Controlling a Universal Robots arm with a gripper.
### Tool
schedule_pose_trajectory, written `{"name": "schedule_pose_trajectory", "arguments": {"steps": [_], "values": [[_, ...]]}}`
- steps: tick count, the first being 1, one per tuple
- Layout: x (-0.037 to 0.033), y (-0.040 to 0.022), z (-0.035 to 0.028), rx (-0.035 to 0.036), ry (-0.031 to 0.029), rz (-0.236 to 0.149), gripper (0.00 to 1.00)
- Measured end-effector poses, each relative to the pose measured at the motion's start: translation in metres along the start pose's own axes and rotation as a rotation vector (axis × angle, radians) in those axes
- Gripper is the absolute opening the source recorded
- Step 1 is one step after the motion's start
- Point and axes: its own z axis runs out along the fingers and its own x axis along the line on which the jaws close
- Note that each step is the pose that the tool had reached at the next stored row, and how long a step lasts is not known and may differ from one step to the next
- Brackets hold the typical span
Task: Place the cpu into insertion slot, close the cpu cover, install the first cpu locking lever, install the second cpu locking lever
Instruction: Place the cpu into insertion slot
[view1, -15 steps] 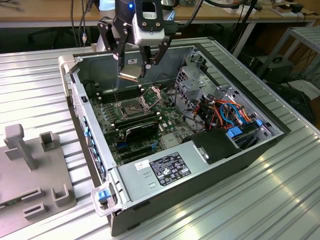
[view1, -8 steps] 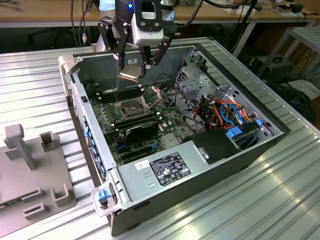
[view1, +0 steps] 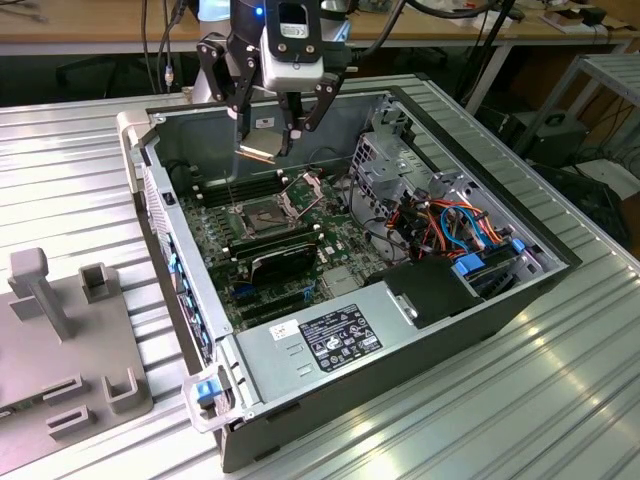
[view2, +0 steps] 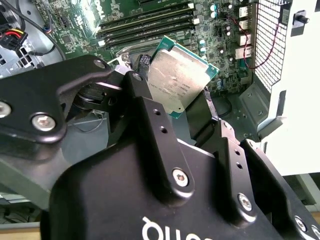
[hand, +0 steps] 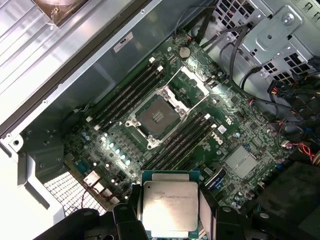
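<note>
**Chip in the jaws, held above the open socket**

I have the black two-fingered gripper (view1: 270, 138) hanging over the open grey metal computer case (view1: 520, 290), which lies on its side on the ribbed aluminium table (view1: 560, 400). The jaws are closed on the cpu (view1: 260, 146), the small flat square chip with a silver-grey metal face. In both wrist views the chip (view2: 180, 82) (hand: 169, 200) sits clamped between the two fingers by its opposite edges, its green border showing round the metal lid. In the second wrist view it is tilted rather than level.

The chip is in the air, clear of the green motherboard (hand: 235, 125). Below it in the first wrist view I see the insertion slot (hand: 157, 117), a square dark-grey socket with a silvery rim, bare and unfilled, set between two banks of long black memory slots (hand: 125, 95). The cpu cover (hand: 194, 84), a thin square metal frame, is swung open off the socket on its hinged edge; in the exterior view it (view1: 303, 188) stands raised just beside the socket (view1: 262, 216).

A black expansion card (view1: 283, 262) lies near the socket.
</note>
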Motion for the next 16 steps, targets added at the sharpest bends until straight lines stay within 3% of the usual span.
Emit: {"name": "schedule_pose_trajectory", "arguments": {"steps": [16], "values": [[0.0000, 0.0000, 0.0005, 0.0018, -0.0033, 0.072, 0.55]]}}
